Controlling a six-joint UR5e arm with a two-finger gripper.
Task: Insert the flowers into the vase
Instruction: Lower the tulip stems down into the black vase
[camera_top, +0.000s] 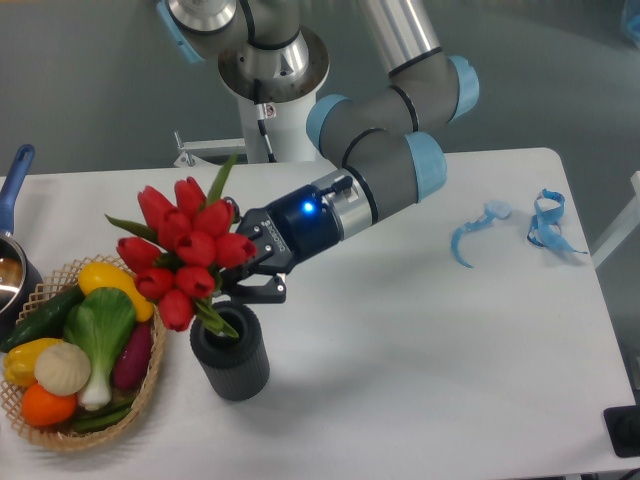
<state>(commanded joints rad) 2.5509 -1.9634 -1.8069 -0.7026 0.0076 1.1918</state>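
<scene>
One risk: the flowers, pinched tilted by the gripper, could tip the vase if released.

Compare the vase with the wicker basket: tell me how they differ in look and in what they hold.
The vase is a dark grey ribbed cylinder, tall for its width; the wicker basket is pale, woven, wide and shallow. The vase takes only the stems of the flowers, which the gripper holds tilted; the basket is piled with colourful vegetables that nothing grips. Both stand upright on the white table, side by side.
</scene>
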